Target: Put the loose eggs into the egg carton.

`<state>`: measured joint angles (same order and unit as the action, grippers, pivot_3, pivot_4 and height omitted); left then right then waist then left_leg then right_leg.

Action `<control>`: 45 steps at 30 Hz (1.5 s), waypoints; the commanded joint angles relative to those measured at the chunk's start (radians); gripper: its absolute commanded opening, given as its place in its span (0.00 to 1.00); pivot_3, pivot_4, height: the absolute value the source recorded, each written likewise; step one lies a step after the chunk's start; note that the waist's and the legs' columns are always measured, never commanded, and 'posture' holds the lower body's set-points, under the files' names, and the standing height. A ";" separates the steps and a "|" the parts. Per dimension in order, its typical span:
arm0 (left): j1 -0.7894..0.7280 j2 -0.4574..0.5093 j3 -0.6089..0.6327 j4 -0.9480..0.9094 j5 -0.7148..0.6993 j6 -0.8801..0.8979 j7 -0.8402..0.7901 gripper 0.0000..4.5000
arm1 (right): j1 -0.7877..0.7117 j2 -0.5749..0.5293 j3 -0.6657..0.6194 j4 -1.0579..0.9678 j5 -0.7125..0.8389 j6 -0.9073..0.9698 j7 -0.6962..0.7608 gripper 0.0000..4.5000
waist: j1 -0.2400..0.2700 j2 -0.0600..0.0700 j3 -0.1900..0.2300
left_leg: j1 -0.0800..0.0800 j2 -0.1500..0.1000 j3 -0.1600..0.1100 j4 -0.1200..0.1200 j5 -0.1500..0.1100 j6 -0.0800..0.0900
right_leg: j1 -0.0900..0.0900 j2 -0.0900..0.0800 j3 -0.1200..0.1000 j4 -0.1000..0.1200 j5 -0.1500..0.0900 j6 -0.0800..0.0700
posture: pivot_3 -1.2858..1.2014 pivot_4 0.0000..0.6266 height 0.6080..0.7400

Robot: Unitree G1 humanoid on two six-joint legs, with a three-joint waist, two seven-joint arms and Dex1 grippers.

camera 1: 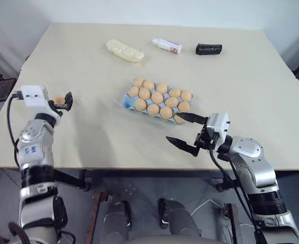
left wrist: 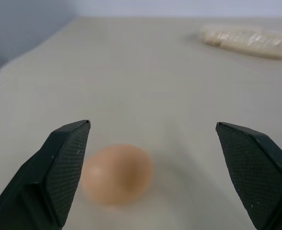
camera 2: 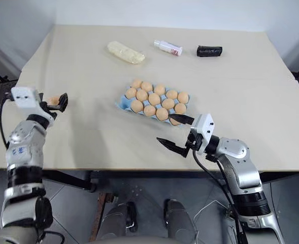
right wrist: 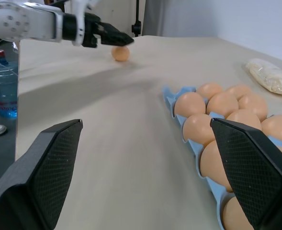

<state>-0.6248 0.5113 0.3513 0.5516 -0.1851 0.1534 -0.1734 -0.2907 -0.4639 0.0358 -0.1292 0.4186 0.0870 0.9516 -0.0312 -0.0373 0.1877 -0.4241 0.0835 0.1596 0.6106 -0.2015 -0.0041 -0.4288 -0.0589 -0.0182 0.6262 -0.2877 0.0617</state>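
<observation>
A pale yellow wrapped lump [camera 1: 124, 51] at eleven o'clock on the table [camera 1: 88, 137], small white bottle [camera 1: 167, 46] at twelve, black thing [camera 1: 208, 49] at one

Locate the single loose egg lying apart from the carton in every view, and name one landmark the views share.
Left eye view: loose egg at the far left, between the left gripper's open fingers.
Right eye view: same spot, far left.
Left wrist view: low, left of centre, on the table.
Right wrist view: upper left, by the other gripper's tips.
Shared landmark: the pale yellow wrapped lump.
</observation>
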 commanded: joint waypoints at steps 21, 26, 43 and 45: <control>-0.291 0.067 -0.036 0.576 0.054 -0.268 -0.050 0.53 | 0.036 0.016 -0.023 -0.017 -0.010 -0.055 -0.038 1.00 | 0.003 0.000 0.000 | 0.000 -0.001 0.001 0.001 0.000 -0.001 | 0.000 0.001 0.000 0.001 0.000 -0.001 | 0.52 0.24 1.00; -0.252 0.023 -0.077 0.430 -0.006 -0.382 -0.374 0.53 | 0.044 0.011 -0.026 -0.019 -0.012 -0.058 -0.045 1.00 | 0.003 0.000 0.000 | 0.000 -0.001 0.004 0.001 -0.001 -0.001 | 0.000 0.001 -0.001 0.000 0.000 -0.001 | 0.52 0.24 1.00; -0.268 -0.147 -0.268 0.323 0.045 -0.362 -0.562 0.53 | 0.079 0.004 -0.045 -0.056 -0.024 -0.064 -0.091 1.00 | 0.002 0.000 0.000 | 0.000 -0.001 0.001 0.004 0.000 -0.001 | 0.000 0.003 0.001 0.002 0.000 0.000 | 0.52 0.24 1.00; -0.293 -0.151 -0.261 0.378 0.048 -0.375 -0.553 0.60 | 0.092 0.004 -0.049 -0.072 -0.023 -0.064 -0.101 1.00 | 0.002 0.000 0.000 | 0.000 -0.001 0.001 0.004 0.000 0.000 | 0.000 0.003 0.001 0.002 0.000 0.000 | 0.52 0.24 1.00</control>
<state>-0.8879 0.3618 0.0806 0.9009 -0.1417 -0.1962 -0.7392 -0.2078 -0.4543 0.0208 -0.1534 0.3869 0.0398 0.8621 -0.0291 -0.0377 0.1879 -0.4241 0.0822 0.1604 0.6145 -0.2012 -0.0043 -0.4287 -0.0561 -0.0171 0.6283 -0.2877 0.0618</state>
